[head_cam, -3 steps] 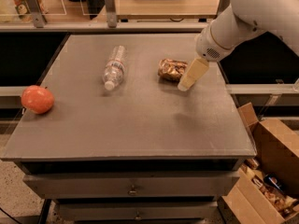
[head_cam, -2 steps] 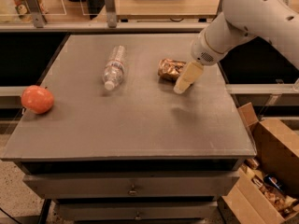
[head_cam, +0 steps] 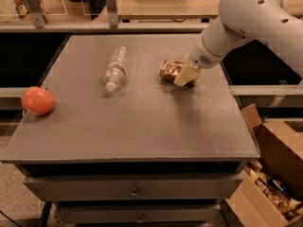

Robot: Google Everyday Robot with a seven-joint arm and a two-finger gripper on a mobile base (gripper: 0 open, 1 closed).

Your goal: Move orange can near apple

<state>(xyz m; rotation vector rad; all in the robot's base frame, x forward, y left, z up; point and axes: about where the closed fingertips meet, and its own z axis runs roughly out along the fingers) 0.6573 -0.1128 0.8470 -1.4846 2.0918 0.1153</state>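
Gripper (head_cam: pixel 186 74) at the orange can (head_cam: pixel 169 70)
Centre on the lying can (whether it grips, I cannot tell), then carry left to the apple (head_cam: pixel 38 100), clearing the bottle (head_cam: pixel 116 69).

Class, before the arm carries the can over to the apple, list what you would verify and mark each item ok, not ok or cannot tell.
1. Claw at the can: ok, it is at the can's right end.
2. Can resting on the table: ok, on its side.
3. Apple located: ok, near the left edge.
4. Straight path to apple free: not ok, the bottle lies between.
5. Firm hold on can: cannot tell.
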